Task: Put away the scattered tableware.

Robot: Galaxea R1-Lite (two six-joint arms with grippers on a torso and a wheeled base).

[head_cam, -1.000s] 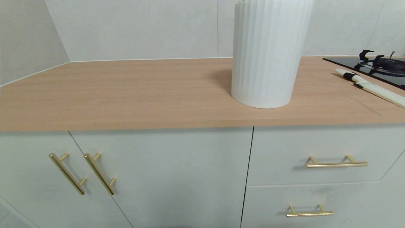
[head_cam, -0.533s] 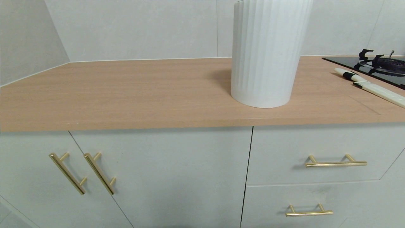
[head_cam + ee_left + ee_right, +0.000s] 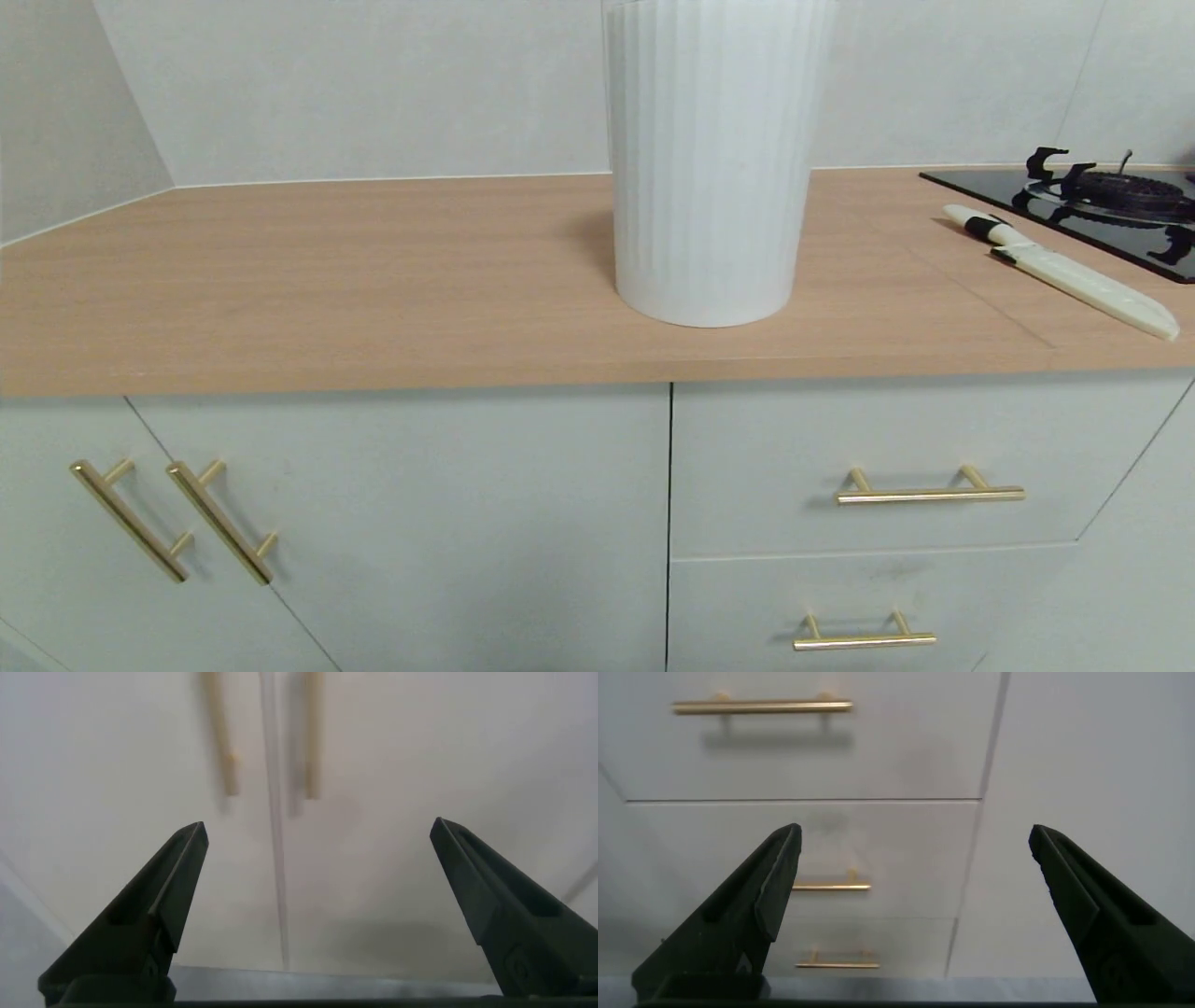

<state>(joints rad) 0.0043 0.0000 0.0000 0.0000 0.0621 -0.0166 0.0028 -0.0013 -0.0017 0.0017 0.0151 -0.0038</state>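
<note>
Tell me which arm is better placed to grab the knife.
Likely the right. The knife lies at the right end of the counter by the stove; the open right end effector faces the drawers on that side, the left end effector the far-left door handles.

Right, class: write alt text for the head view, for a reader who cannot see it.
A tall white ribbed container stands on a wooden countertop, with a pale knife lying to its right beside a black gas hob. Below are pale cabinet doors and drawers with gold bar handles.
</note>
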